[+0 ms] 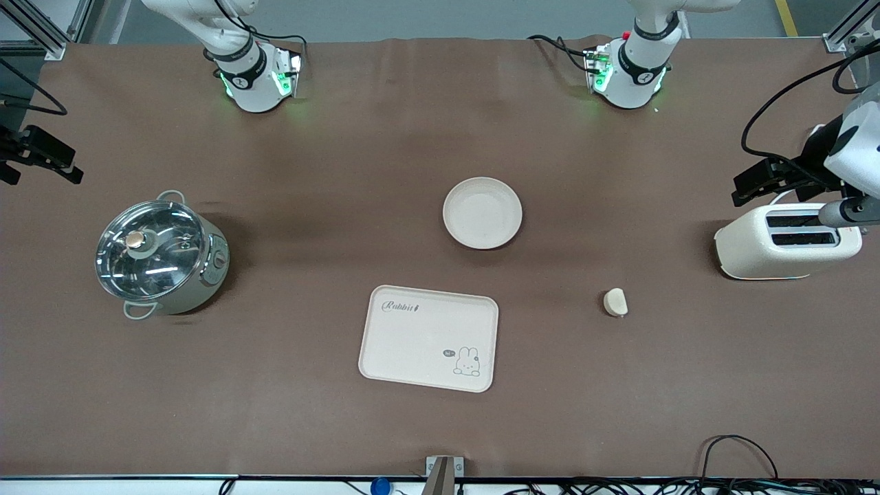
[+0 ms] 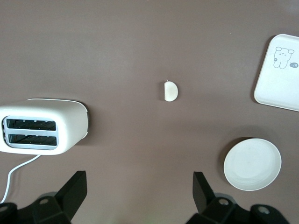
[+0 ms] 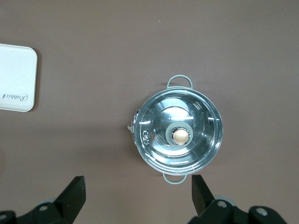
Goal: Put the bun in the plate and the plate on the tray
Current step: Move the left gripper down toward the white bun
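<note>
The bun (image 1: 615, 302) lies on the brown table, toward the left arm's end; it also shows in the left wrist view (image 2: 171, 91). The round plate (image 1: 482, 212) sits empty mid-table and shows in the left wrist view (image 2: 252, 164). The tray (image 1: 428, 337) with "Rabbit" lettering lies empty, nearer to the front camera than the plate; its corners show in both wrist views (image 2: 279, 74) (image 3: 17, 78). My left gripper (image 1: 746, 185) (image 2: 139, 191) is open and empty, high up beside the toaster. My right gripper (image 1: 40, 168) (image 3: 138, 193) is open and empty, high up near the pot.
A cream toaster (image 1: 787, 240) (image 2: 43, 126) stands at the left arm's end of the table. A pale green pot with a glass lid (image 1: 159, 253) (image 3: 178, 134) stands at the right arm's end. Cables lie along the table's front edge.
</note>
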`<state>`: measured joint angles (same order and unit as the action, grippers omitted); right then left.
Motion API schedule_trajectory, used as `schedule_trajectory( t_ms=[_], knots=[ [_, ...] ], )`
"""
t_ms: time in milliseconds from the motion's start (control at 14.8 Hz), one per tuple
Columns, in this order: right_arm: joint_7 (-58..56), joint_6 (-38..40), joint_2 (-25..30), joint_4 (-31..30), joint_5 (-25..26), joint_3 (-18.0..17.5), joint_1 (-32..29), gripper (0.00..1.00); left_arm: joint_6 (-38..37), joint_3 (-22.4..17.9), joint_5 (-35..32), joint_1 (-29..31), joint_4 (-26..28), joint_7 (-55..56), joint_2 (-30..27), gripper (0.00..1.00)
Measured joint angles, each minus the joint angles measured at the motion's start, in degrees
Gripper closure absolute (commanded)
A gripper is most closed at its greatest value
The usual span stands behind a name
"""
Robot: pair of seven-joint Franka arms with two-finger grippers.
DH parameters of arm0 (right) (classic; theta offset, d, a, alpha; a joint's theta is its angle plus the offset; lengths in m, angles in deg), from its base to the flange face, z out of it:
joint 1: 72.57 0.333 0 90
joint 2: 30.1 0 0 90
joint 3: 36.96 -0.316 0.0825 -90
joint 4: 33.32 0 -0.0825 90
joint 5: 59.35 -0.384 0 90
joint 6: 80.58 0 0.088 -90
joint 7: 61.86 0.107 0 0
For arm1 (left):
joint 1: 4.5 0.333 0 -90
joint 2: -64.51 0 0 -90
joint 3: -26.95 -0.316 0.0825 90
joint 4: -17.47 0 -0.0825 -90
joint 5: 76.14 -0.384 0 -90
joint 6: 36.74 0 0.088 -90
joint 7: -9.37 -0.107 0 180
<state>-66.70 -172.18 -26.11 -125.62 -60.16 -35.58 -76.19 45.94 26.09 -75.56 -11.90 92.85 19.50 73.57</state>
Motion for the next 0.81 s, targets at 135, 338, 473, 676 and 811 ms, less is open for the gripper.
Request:
schedule_trajectory(
  t_ms=[135, 338, 473, 676, 811],
  knots=[
    [0.00, 0.00, 0.00, 0.00, 0.00, 0.00, 0.00, 0.00, 0.00, 0.00, 0.00, 0.00, 0.00, 0.00, 0.00, 0.00],
    [0.00, 0.00, 0.00, 0.00, 0.00, 0.00, 0.00, 0.00, 0.00, 0.00, -0.01, 0.00, 0.00, -0.05, 0.00, 0.00],
    [0.00, 0.00, 0.00, 0.00, 0.00, 0.00, 0.00, 0.00, 0.03, 0.00, -0.10, -0.03, 0.30, -0.29, 0.12, 0.00],
    [0.00, 0.00, 0.00, 0.00, 0.00, 0.00, 0.00, 0.00, 4.42, 0.59, -0.14, -0.22, 2.62, -1.10, 3.57, 0.00],
    [0.00, 0.00, 0.00, -0.01, 0.00, 0.01, -0.01, 0.00, 10.83, 1.90, -0.14, -0.87, 3.53, -0.80, 9.21, 0.00]
  ],
)
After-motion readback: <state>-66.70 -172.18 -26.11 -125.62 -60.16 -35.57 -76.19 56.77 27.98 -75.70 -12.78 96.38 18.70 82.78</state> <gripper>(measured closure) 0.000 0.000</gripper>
